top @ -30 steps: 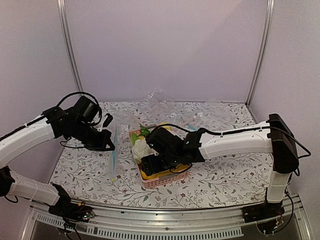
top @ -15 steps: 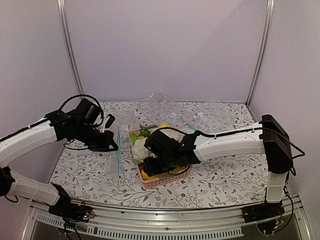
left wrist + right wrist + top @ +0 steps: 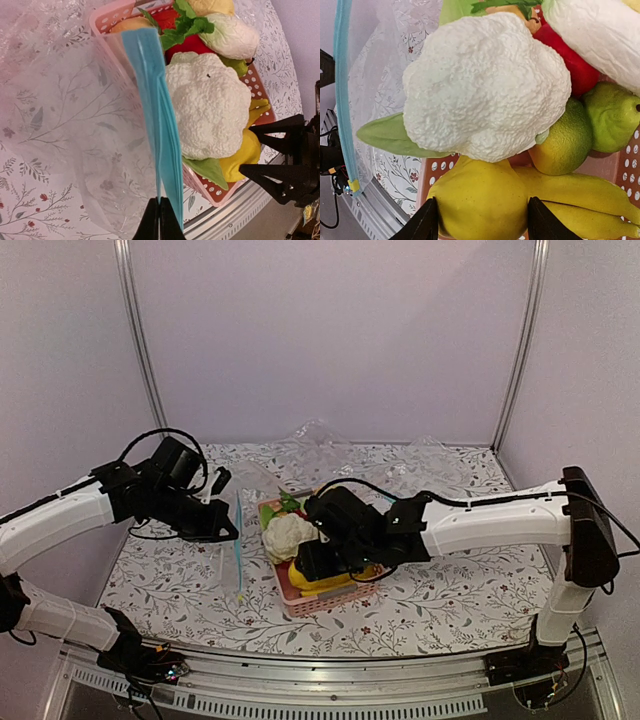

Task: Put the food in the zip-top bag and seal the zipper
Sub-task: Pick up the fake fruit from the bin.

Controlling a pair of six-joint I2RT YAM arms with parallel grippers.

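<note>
My left gripper is shut about midway along the light-blue zipper and holds the transparent zip-top bag upright, just left of the pink basket. In the top view the left gripper holds the bag beside the basket. My right gripper is in the basket, with one finger on each side of the yellow lemon-like fruit, touching it. A round green fruit and the white oblong piece lie further in.
A white cauliflower with green leaves lies over the lemon. A yellow banana bunch, a red piece and a green pear-like fruit fill the basket. More crumpled clear bags lie at the back.
The right gripper has shifted slightly right in the basket, and the yellow fruit now shows between its fingers. The left gripper moved the bag a little toward the basket, then held still.
</note>
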